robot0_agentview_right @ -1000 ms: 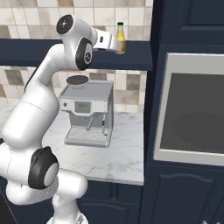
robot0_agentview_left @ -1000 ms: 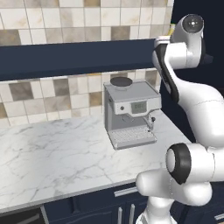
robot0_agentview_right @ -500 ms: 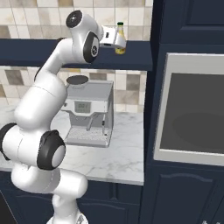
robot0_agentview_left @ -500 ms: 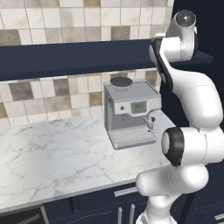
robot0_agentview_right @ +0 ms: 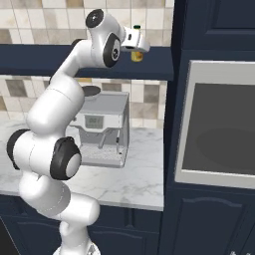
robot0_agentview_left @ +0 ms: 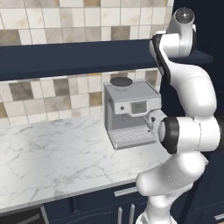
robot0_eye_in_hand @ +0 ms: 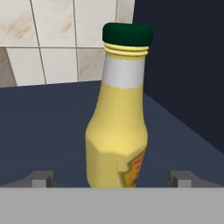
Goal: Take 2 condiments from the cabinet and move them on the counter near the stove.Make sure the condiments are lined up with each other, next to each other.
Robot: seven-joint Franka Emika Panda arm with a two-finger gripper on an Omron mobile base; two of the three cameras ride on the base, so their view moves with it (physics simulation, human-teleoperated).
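A yellow condiment bottle with a green cap stands upright on the dark navy cabinet shelf, close to its right end. My gripper is open, one fingertip on each side of the bottle's middle with a gap to each. From the right base view the white hand covers the bottle's middle, leaving the cap and the bottom of the yellow bottle showing at the gripper on the shelf. The white marble counter lies below. The stove is out of view.
A steel coffee machine stands on the counter under the shelf, right below my arm. A built-in wall oven in a tall navy unit rises just right of the shelf end. Tiled wall lies behind.
The arm has stretched up and forward, carrying the open hand from beside the yellow bottle to around it. The bottle has stayed in place.
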